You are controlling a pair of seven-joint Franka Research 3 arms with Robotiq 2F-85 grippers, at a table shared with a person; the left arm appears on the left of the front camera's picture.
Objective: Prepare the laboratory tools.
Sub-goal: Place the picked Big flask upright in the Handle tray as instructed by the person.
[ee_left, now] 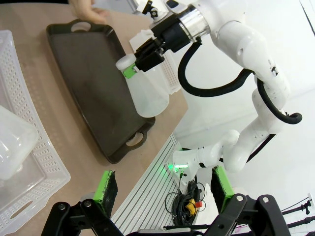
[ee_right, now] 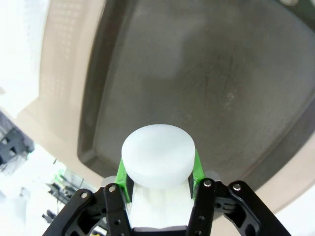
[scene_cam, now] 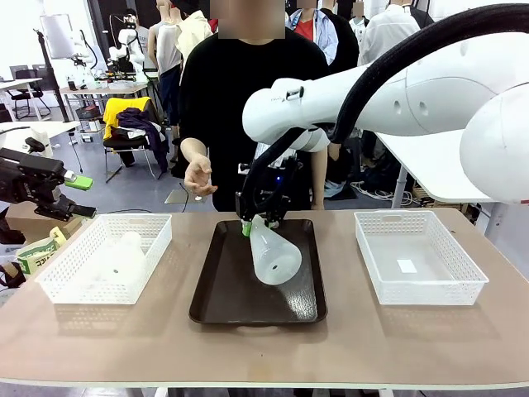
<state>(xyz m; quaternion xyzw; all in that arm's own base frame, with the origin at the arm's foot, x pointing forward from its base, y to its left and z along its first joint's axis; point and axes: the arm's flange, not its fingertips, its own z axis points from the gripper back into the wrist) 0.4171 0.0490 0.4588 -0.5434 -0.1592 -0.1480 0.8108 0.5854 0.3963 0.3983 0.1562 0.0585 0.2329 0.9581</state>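
A frosted-white conical flask (scene_cam: 275,255) hangs tilted just above the dark brown tray (scene_cam: 221,298), base toward the lower right. My right gripper (scene_cam: 251,222) is shut on its neck. From the left wrist, the same flask (ee_left: 146,93) and right gripper (ee_left: 132,69) show over the tray (ee_left: 83,73). The right wrist view has the flask's round white end (ee_right: 157,155) between green pads (ee_right: 123,172). A second flask (scene_cam: 122,255) lies in the left white basket (scene_cam: 62,285), also seen as a flask (ee_left: 12,147). My left gripper (scene_cam: 70,197) hovers open at the table's left edge, nothing between its fingers (ee_left: 106,189).
A white mesh basket (scene_cam: 475,277) stands at the right with a small label inside. The person stands behind the tray's far end with an open hand (scene_cam: 198,178) raised palm up. A cardboard box (scene_cam: 33,240) sits off the table's left corner.
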